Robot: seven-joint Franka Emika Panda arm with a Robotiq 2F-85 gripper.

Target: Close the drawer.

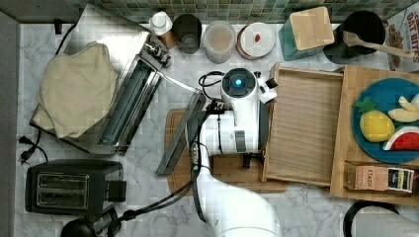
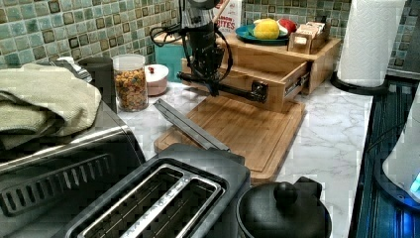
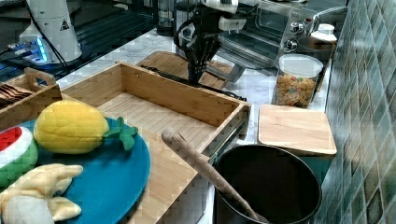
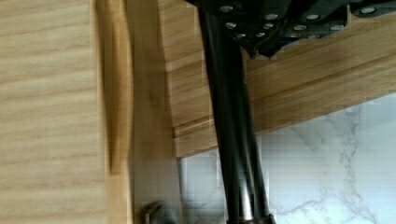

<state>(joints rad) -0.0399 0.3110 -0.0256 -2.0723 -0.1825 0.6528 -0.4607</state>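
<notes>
Top view: the drawer (image 1: 302,131) is seen pulled fully out; closing is wholly outstanding. The gripper (image 2: 213,87) is positioned at its front handle bar (image 2: 223,89), and whether that is clasped cannot be told.

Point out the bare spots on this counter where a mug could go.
Bare marble lies below the open drawer in the top view, with a smaller strip between the toaster oven and the cutting board. The back row, from the cereal jar to the utensil pot, is crowded.
</notes>
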